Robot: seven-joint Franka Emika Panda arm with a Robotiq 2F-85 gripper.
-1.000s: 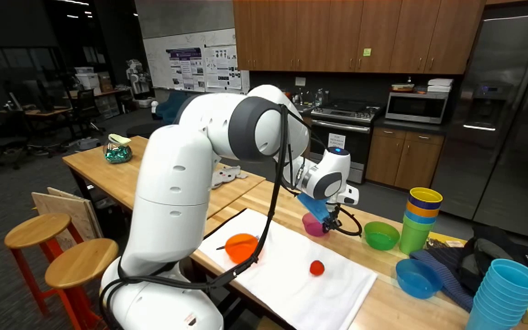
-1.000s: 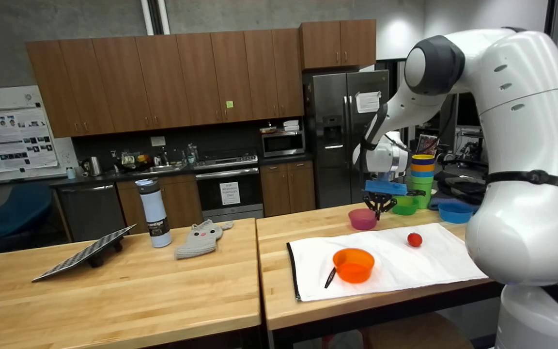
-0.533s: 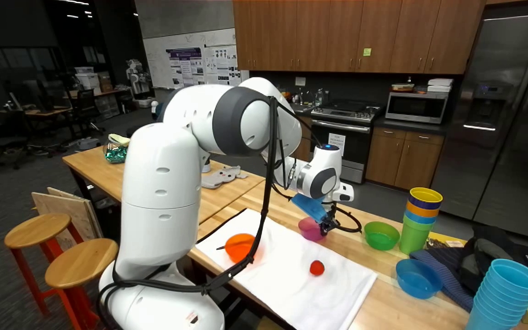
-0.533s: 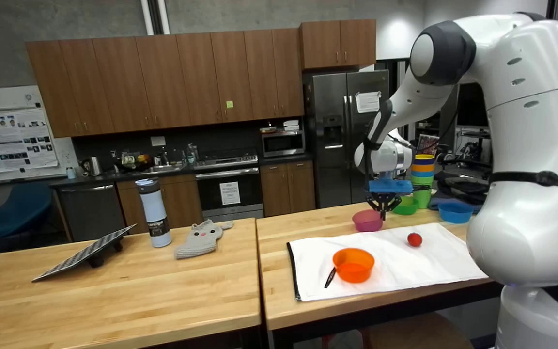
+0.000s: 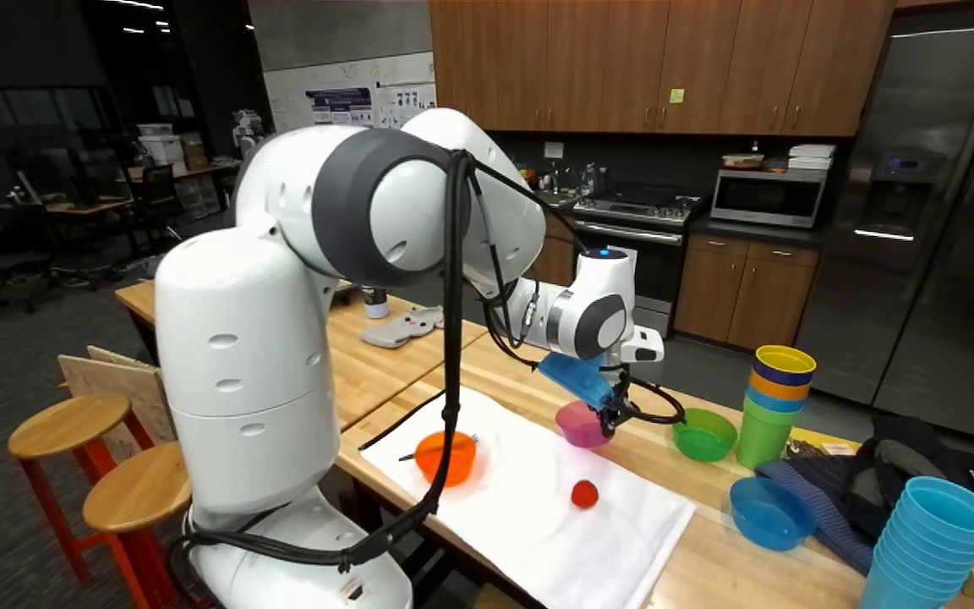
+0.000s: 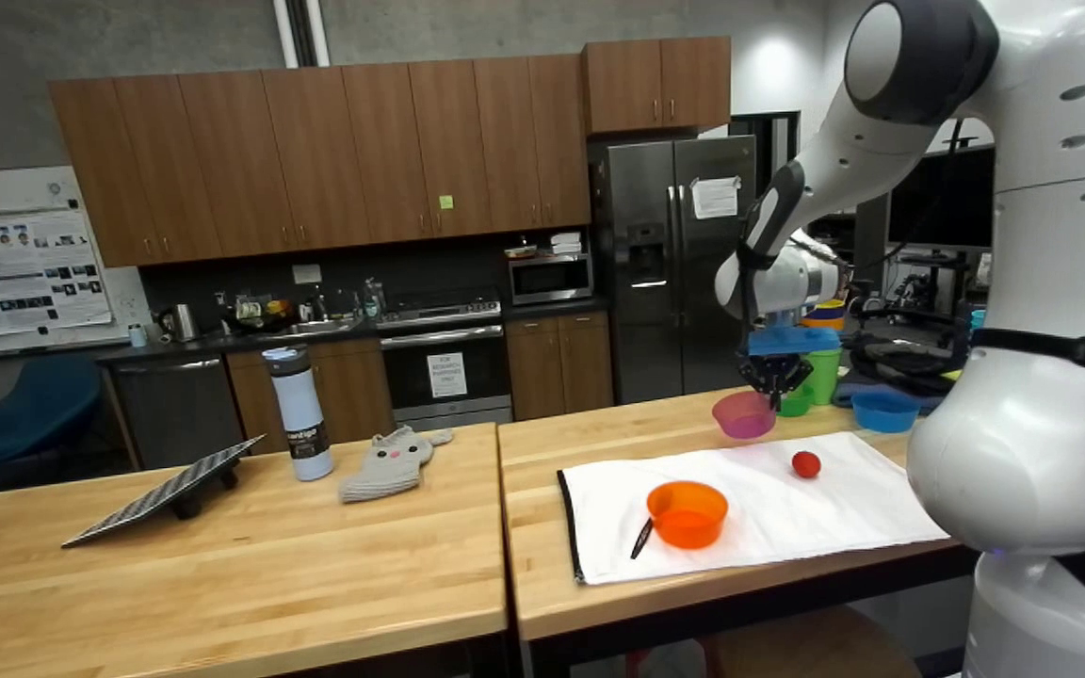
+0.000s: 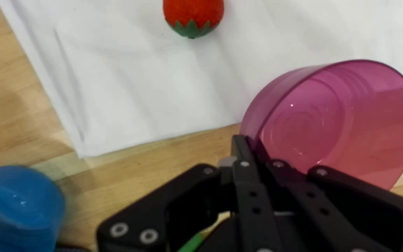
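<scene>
Wood tabletop w/ white cloth; kitchen cabinets, fridge behind, 2 stools nearby. Pink bowl tilted at tip of hand; hand almost fully closed, bowl's rim pinched in it. Can't tell if base touches tabletop. Red strawberry cut off at top of wrist view, blue bowl at left edge. Green bowl partly hidden behind hand, ext. view.

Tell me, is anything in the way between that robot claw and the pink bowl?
No, nothing visible: the gripper is shut directly on the pink bowl, at its rim. The red fruit-shaped thing on the white cloth and the blue bowl both stand apart from that grip.
</scene>
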